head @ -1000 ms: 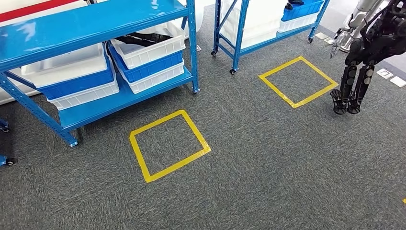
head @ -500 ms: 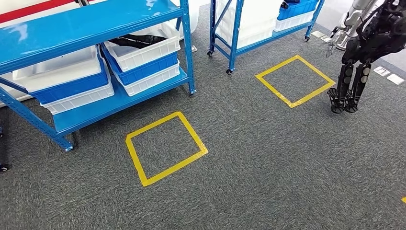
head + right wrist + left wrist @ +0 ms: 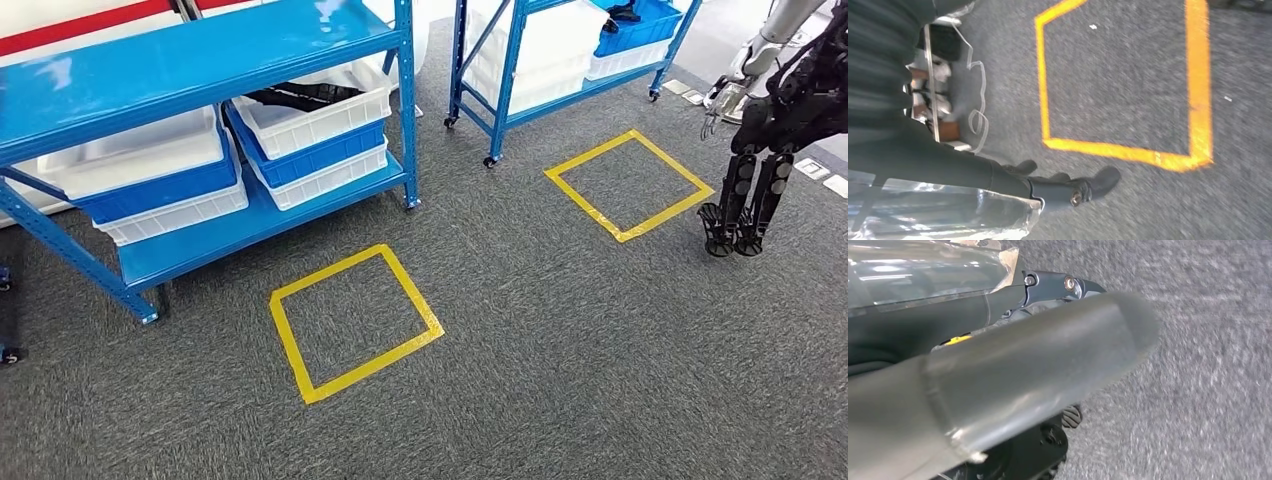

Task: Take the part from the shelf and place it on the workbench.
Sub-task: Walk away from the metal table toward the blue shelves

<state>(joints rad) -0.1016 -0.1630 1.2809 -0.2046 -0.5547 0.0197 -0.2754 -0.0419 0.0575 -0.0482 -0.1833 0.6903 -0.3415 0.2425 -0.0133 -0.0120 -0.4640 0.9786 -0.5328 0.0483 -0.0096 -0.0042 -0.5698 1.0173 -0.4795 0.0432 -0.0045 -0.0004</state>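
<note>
While both hands hang, finger state indeterminate, approach step: next, close on shelf [image 3: 200, 45] upper left.

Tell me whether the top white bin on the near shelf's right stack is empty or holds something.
Holds something. The top white bin on the near blue shelf has dark items lying inside it; what they are cannot be told from the head view.

The shelf [image 3: 200, 50] is glossy blue-painted metal; its bins [image 3: 318, 120] look smooth plastic — white and blue. The carpet [image 3: 560, 340] is rough grey pile — matt throughout.
</note>
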